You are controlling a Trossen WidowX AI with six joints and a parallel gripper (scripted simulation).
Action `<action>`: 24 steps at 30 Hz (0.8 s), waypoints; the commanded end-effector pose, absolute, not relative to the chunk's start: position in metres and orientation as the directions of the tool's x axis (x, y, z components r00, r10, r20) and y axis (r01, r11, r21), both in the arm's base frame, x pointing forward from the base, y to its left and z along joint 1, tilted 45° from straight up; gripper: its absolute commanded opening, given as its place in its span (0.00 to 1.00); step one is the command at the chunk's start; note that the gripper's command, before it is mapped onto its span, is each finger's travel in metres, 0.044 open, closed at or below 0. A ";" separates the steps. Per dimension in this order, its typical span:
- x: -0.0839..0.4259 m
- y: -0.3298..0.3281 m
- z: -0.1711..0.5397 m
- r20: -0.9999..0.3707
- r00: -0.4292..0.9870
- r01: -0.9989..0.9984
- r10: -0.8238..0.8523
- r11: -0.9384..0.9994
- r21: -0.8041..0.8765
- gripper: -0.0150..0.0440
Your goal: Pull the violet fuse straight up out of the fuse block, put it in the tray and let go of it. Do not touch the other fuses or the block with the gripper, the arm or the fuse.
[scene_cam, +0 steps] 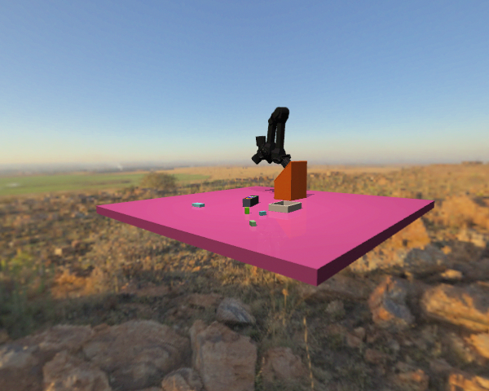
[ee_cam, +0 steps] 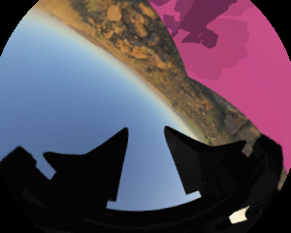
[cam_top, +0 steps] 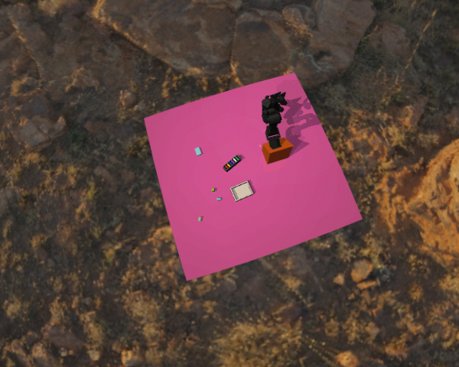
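Pincer [cam_top: 284, 99] [scene_cam: 253, 150] [ee_cam: 145, 130]: fingers apart, nothing between them, only sky and far ground showing through the gap in the wrist view. It hangs high above the counter [cam_top: 301, 189] [scene_cam: 341, 231] [ee_cam: 276, 68], on the folded black arm [cam_top: 271, 114] [scene_cam: 277, 130], well apart from the fuse block [cam_top: 225, 170] [scene_cam: 248, 203]. Taking the block as landmark: orange pedestal [cam_top: 276, 155] [scene_cam: 291, 185] to its right in the top view, arm reaching from there toward the upper edge, so the pincer lies up and to the right of the block. Violet fuse [cam_top: 231, 162] seated about mid-row in the block, as best the small colours allow; exact slot hard to tell. Key relation: fuse lies down and to the left of the pincer in the top view, and far below it. Row's long axis slants from lower left to upper right, so neighbours crowd the fuse along that line; the fingers probably want to close across the row. Single arm, no choice of hand. Pale tray [cam_top: 242, 191] [scene_cam: 285, 208] just below and right of the block in the top view. Pull not yet made. Likely next: swing over, line up, descend straight. Risk: a fingertip brushing a neighbouring fuse.
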State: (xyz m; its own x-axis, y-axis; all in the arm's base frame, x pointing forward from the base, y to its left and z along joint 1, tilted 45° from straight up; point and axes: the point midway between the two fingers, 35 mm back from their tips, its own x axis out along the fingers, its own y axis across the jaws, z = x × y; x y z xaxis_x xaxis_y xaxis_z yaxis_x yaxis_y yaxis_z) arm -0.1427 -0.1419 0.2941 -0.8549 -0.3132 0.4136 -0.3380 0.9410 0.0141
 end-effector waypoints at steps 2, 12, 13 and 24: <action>-0.139 -0.152 0.293 0.400 -0.846 -0.340 -0.353 0.934 0.106 0.56; -0.043 -0.276 0.251 0.131 -0.569 0.025 -0.812 0.142 0.989 0.38; -0.034 -0.282 0.246 0.109 -0.544 0.084 -0.832 0.076 0.994 0.38; 0.078 -0.314 0.187 -0.154 -0.253 0.804 -0.955 -0.296 0.516 0.38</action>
